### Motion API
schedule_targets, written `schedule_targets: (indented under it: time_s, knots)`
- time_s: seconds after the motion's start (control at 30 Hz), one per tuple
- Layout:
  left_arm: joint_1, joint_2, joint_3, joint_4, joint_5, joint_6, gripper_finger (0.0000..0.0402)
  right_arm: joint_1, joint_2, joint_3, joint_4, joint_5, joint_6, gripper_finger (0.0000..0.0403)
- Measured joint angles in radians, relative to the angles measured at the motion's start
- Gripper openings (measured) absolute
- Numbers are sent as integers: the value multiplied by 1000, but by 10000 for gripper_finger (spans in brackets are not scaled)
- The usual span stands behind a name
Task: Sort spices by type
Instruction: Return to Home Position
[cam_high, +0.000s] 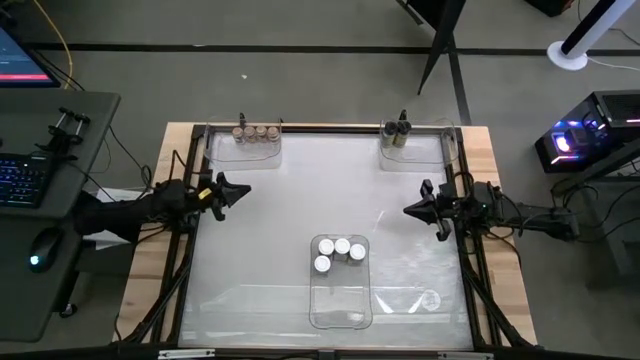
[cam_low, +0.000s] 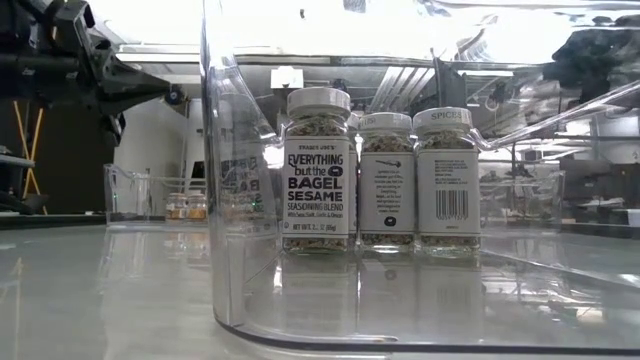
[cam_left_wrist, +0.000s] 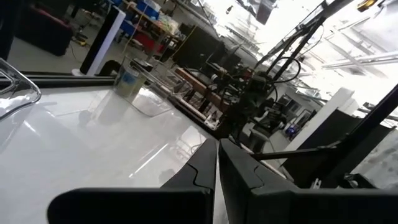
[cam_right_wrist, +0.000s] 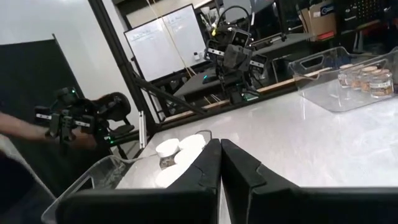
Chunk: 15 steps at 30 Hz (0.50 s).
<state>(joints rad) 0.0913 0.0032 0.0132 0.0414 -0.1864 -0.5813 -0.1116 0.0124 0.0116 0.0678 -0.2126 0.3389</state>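
**A:** Where do the jars stand?

**B:** Sorted, by the look of it. The white-capped jars (cam_high: 340, 251) sit together in the near tray (cam_high: 340, 308). The tan-capped jars (cam_high: 254, 131) are in the left far tray (cam_high: 262, 155), at the far corner on the left arm's side. The dark-capped jars (cam_high: 396, 128) are in the right far tray (cam_high: 425, 152), at the far corner on the right arm's side. No jar shows loose on the tabletop (cam_high: 300, 200).

**A:** And the grippers?

**B:** The left gripper (cam_high: 243, 190) hangs over the tabletop's left side, fingers pressed together on nothing. The right gripper (cam_high: 410, 210) mirrors it on the right side, also pinched closed and empty (each wrist view shows the fingers meeting with no jar between them).

**A:** So what does going home well ask for?

**B:** Probably little. Each arm should draw back toward its own side with enough height that nothing brushes a tray wall. The near tray lies closest to the right gripper, so that arm would do best to pull outward rather than swing across the white caps. Slow, level motion should do, with the fingers left together.
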Motion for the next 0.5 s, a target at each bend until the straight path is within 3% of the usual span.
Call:
schedule_targets:
  time_s: [0.5]
  knots:
    - [0,0,0,-1,0,-1,7,0,0,0,-27,0,0,2]
